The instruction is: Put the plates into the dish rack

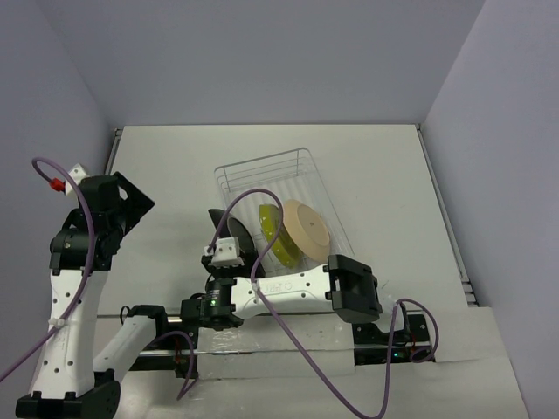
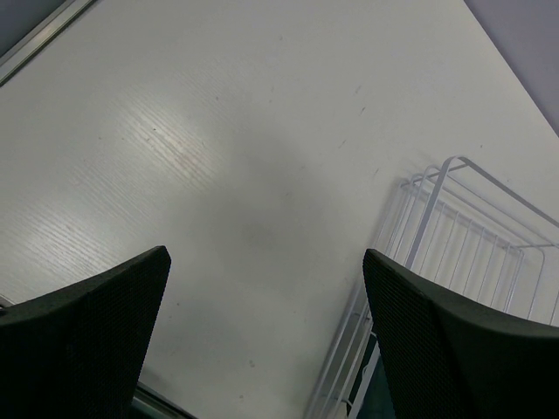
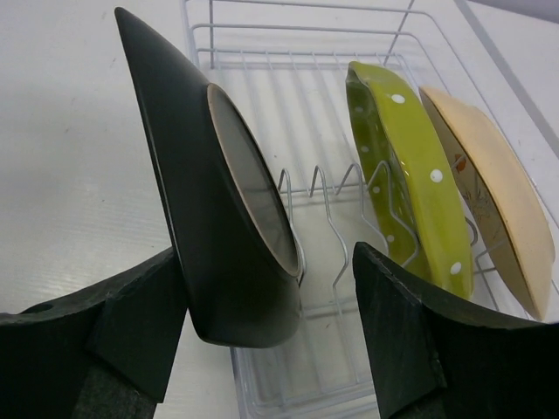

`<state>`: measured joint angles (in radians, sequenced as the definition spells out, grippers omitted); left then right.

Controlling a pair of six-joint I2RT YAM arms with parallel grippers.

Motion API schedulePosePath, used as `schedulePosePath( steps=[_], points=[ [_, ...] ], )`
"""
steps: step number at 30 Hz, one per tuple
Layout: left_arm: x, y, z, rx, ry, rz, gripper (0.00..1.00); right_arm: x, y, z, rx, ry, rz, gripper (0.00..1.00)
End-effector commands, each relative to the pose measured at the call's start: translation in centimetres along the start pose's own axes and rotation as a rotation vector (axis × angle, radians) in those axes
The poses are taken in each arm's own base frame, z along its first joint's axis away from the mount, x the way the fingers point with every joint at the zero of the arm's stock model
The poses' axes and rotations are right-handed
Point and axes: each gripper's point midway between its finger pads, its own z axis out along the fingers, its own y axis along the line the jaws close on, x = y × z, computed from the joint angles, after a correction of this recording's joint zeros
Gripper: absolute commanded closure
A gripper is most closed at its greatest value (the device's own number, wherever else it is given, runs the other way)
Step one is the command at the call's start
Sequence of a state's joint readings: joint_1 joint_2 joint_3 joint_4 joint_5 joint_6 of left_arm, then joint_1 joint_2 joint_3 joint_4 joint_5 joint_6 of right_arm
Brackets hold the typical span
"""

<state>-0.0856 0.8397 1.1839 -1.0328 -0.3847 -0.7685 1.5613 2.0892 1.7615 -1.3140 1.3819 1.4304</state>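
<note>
The white wire dish rack (image 1: 262,161) stands mid-table. Three plates stand on edge in its near end. The dark teal plate (image 3: 201,192) with its blackish underside leans on the tines at the left. The yellow-green dotted plate (image 3: 410,166) is in the middle and the beige patterned plate (image 3: 498,192) on the right. My right gripper (image 3: 266,262) is open around the dark plate's lower edge, with the left finger (image 3: 131,323) against or just beside its underside and the right finger well apart from it. My left gripper (image 2: 266,253) is open and empty, raised over bare table left of the rack (image 2: 454,218).
The far half of the rack holds no plates. The right arm (image 1: 288,284) lies across the near side of the table, in front of the rack. Grey walls close in the table on the left, back and right.
</note>
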Motion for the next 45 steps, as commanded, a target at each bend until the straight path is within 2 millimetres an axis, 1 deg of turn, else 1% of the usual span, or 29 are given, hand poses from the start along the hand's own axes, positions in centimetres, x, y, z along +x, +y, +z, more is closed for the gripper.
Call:
schedulePosePath(
  steps=[1,5,8,9,12,13,14,15,16,18,20,21,22,23,24,25,26,28,31,32,33,35,36,37,38,41,43,45],
  points=[
    [-0.9,-0.5,-1.2,0.041,-0.023,0.015,0.01,-3.3,-1.7,-1.5,-0.019,-0.019,0.055,0.18],
    [-1.2,-0.7,-1.4,0.05,-0.032,0.018,0.01,-4.9,-0.9,-2.9,-0.06,0.022,0.115,0.11],
    [-1.3,-0.9,-1.4,0.057,-0.031,0.021,0.01,-5.0,-0.4,-3.9,-0.103,0.09,0.153,0.08],
    [-1.4,-1.0,-1.4,0.059,-0.031,0.022,0.01,-4.7,-0.2,-4.2,-0.122,0.128,0.167,0.07],
    [-1.4,-1.1,-1.5,0.068,-0.032,0.021,0.01,-4.2,1.1,-5.3,-0.23,0.208,0.204,0.06],
    [-1.4,-1.1,-1.5,0.069,-0.032,0.022,0.01,-4.5,1.3,-5.3,-0.256,0.201,0.213,0.06],
    [-1.5,-1.1,-1.7,0.073,-0.035,0.02,0.01,-4.9,3.2,-6.3,-0.357,0.24,0.288,0.06],
    [-1.6,-1.2,-1.8,0.075,-0.036,0.019,0.01,-4.5,4.1,-6.8,-0.421,0.26,0.307,0.04],
    [-1.6,-1.2,-1.9,0.077,-0.037,0.02,0.01,-4.7,4.4,-7.2,-0.47,0.265,0.306,0.02],
    [-1.6,-1.2,-2.1,0.08,-0.036,0.022,0.01,-5.8,4.4,-8.0,-0.542,0.263,0.296,0.0],
    [-1.7,-1.3,-2.3,0.089,-0.034,0.023,0.01,-8.1,4.2,-8.4,-0.593,0.24,0.294,0.0],
    [-1.7,-1.3,-2.4,0.095,-0.034,0.025,0.01,-8.9,4.0,-8.5,-0.616,0.233,0.287,0.0],
    [-1.7,-1.5,-2.5,0.104,-0.031,0.026,0.01,-10.4,4.0,-8.9,-0.678,0.224,0.292,0.0],
    [-1.8,-1.6,-2.7,0.11,-0.032,0.026,0.01,-10.9,4.2,-9.1,-0.697,0.216,0.308,0.0],
    [-1.9,-1.7,-2.8,0.116,-0.034,0.026,0.01,-12.4,3.6,-9.1,-0.752,0.209,0.324,0.0],
    [-2.1,-1.7,-2.9,0.12,-0.038,0.027,0.01,-14.0,2.6,-8.9,-0.805,0.2,0.343,0.0],
    [-2.2,-1.8,-3.0,0.121,-0.041,0.028,0.01,-15.1,1.6,-8.3,-0.823,0.199,0.368,0.0],
    [-2.4,-2.0,-3.3,0.132,-0.044,0.033,0.01,-16.5,-0.7,-6.6,-0.829,0.199,0.397,0.0],
    [-2.5,-2.7,-3.6,0.168,-0.036,0.052,0.01,-17.6,-7.1,-1.3,-0.774,0.206,0.487,0.0],
    [-2.5,-2.7,-3.6,0.167,-0.037,0.054,0.01,-17.5,-10.0,-0.5,-0.729,0.198,0.539,0.0],
    [-2.6,-2.7,-3.6,0.166,-0.04,0.057,0.01,-17.4,-12.2,0.6,-0.68,0.182,0.564,0.0],
    [-2.7,-2.6,-3.3,0.162,-0.051,0.064,0.01,-16.3,-18.7,3.8,-0.489,0.144,0.609,0.0],
    [-2.8,-2.6,-3.2,0.159,-0.057,0.064,0.01,-15.6,-21.2,4.8,-0.413,0.136,0.624,0.0],
    [-2.8,-2.7,-3.0,0.162,-0.059,0.063,0.01,-14.3,-24.6,5.9,-0.32,0.132,0.64,0.0],
    [-2.9,-2.8,-2.9,0.162,-0.063,0.06,0.01,-13.3,-26.6,6.5,-0.263,0.136,0.646,0.0],
    [-3.1,-3.0,-2.7,0.168,-0.075,0.052,0.01,-10.0,-30.9,7.7,-0.12,0.171,0.657,0.0],
    [-3.2,-3.3,-2.2,0.166,-0.076,0.042,0.01,-5.5,-33.2,8.9,-0.045,0.267,0.659,0.0],
    [-3.2,-3.6,-1.7,0.162,-0.077,0.031,0.01,-3.1,-35.3,9.9,0.031,0.309,0.673,0.0]
  ],
)
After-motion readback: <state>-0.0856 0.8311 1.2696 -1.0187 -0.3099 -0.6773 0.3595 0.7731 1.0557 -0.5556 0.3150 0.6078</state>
